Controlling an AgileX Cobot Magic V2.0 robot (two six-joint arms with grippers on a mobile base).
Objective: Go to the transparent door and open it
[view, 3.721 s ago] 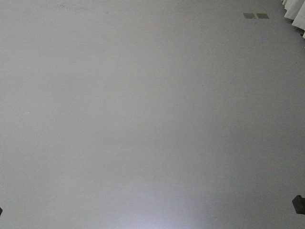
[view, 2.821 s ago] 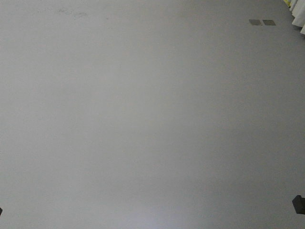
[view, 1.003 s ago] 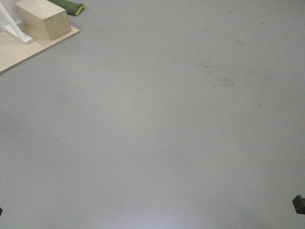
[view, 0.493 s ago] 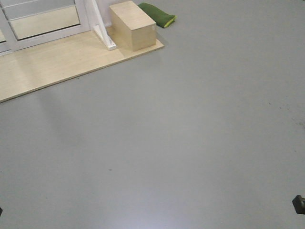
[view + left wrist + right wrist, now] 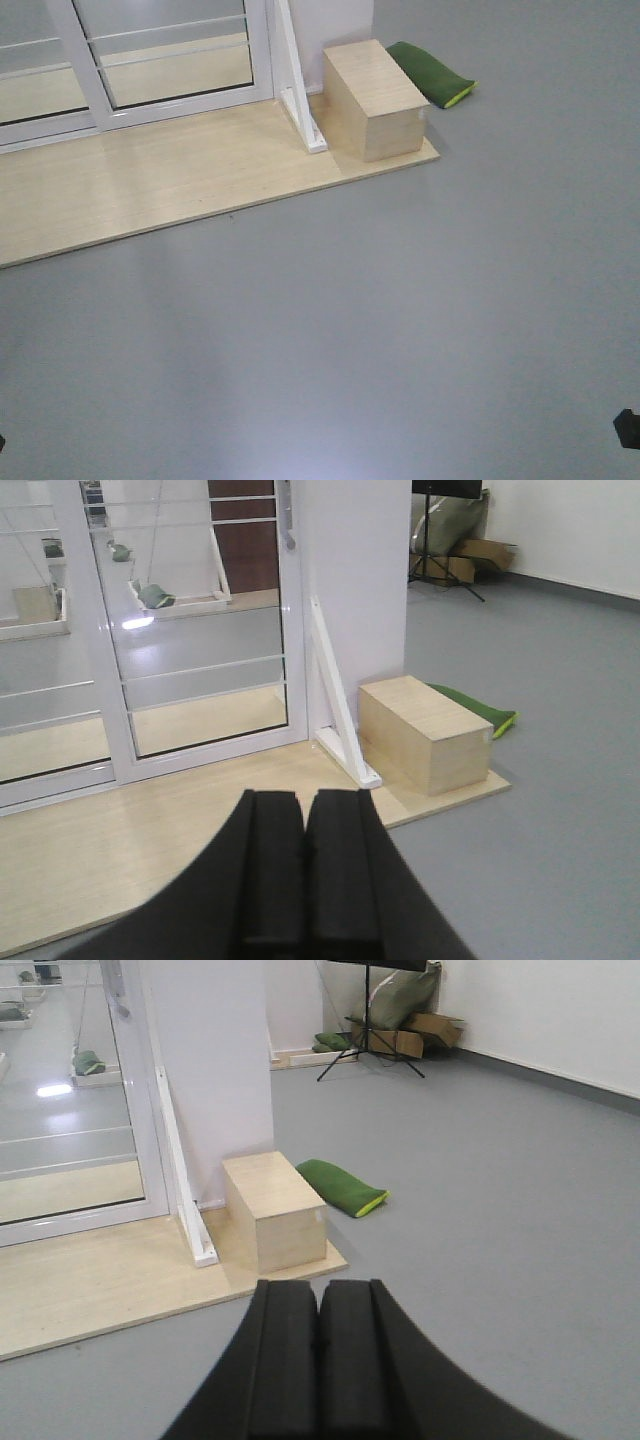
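Front view: the transparent door (image 5: 175,55) sits at 11 o'clock on the far edge of the frame, only its lower part visible. It has clear glass, a white frame and thin white horizontal bars. It stands in line with a second glazed panel (image 5: 35,75) just beside it toward 10 o'clock.

Left wrist view: a grey handle (image 5: 288,520) is on the door's right vertical edge, at 12 o'clock, cut off by the top of the picture. A white column (image 5: 355,580) stands just beside that edge. A slanted white brace (image 5: 340,720) runs from the column down to the wooden platform (image 5: 150,840) that lies in front of the door.

A wooden box (image 5: 375,98) rests on the platform's right corner, at 1 o'clock in the front view, just beside the brace's foot. A green cushion (image 5: 432,72) lies on the grey floor (image 5: 400,320) beyond the box; I cannot tell whether the two touch.

The left end effector (image 5: 304,870) is at 6 o'clock in its own view. Its two black pads are pressed together, clenched on nothing, and it is well apart from the door. The right end effector (image 5: 319,1360) is also at 6 o'clock in its view, pads together and gripping nothing, with the box ahead at 12 o'clock.

Bare floor lies between the robot and the platform. A tripod (image 5: 370,1020) stands far back at 1 o'clock in the right wrist view.
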